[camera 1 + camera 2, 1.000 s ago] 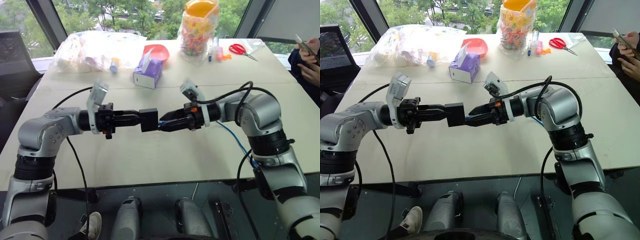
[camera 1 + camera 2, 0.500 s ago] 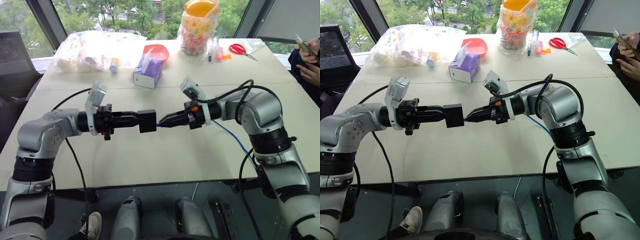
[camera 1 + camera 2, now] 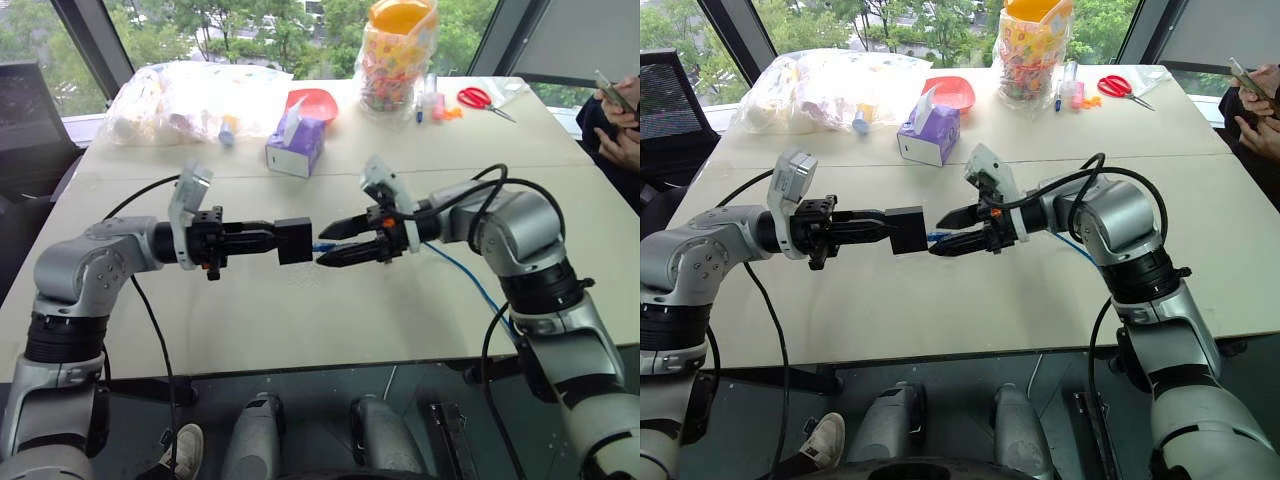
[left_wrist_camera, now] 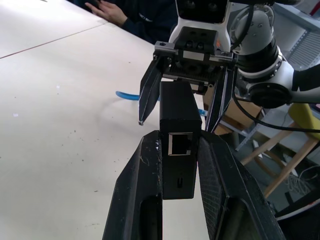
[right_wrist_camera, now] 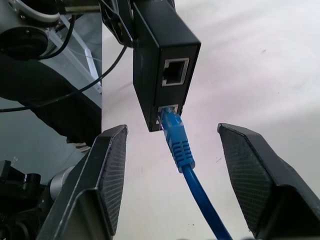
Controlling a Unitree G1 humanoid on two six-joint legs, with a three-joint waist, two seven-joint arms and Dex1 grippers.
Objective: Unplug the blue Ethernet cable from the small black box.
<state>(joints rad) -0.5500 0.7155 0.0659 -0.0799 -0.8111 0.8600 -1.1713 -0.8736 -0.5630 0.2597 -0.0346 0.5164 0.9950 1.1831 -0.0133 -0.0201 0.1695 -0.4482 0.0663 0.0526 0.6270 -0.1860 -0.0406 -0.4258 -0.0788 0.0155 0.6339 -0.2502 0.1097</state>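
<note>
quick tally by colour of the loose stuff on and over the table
Blue: 1, the blue Ethernet cable
Black: 1, the small black box
Purple: 1, the tissue box
Red: 2, the bowl and the scissors
Total: 5, not counting the bagged things and small items at the back

I see even daylight from the windows [image 3: 250, 30] behind the table [image 3: 300, 320]; shadows there are soft. The tabletop washes out pale in the right wrist view (mild glare). Focus is a little soft in the head views.
</note>
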